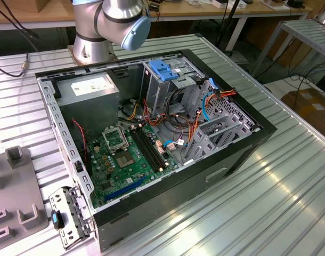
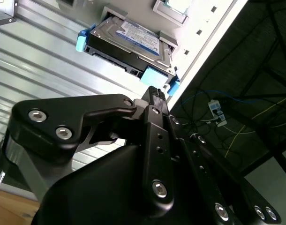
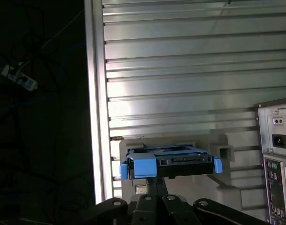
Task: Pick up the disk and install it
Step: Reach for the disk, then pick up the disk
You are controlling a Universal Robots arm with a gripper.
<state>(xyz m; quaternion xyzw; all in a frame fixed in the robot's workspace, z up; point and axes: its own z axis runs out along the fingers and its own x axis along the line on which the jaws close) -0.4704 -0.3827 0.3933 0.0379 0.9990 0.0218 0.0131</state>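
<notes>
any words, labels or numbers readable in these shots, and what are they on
No text here can be quoted.
Disk label, second wrist view: there is print, but it is too blurred to read.
Power supply sticker, exterior view: too small to read.
Motherboard markings, exterior view: too small to read.
Case rear, marks by the sockets, first wrist view: too small to read.

Your end effector (image 2: 154,93) hangs well above the blue-framed disk (image 2: 129,44), which rests in a grey holder (image 2: 167,37) on the bench (image 2: 35,61).

The arm (image 1: 110,21) bends low over its base, its black gripper (image 3: 155,182) stretched forward.
</notes>
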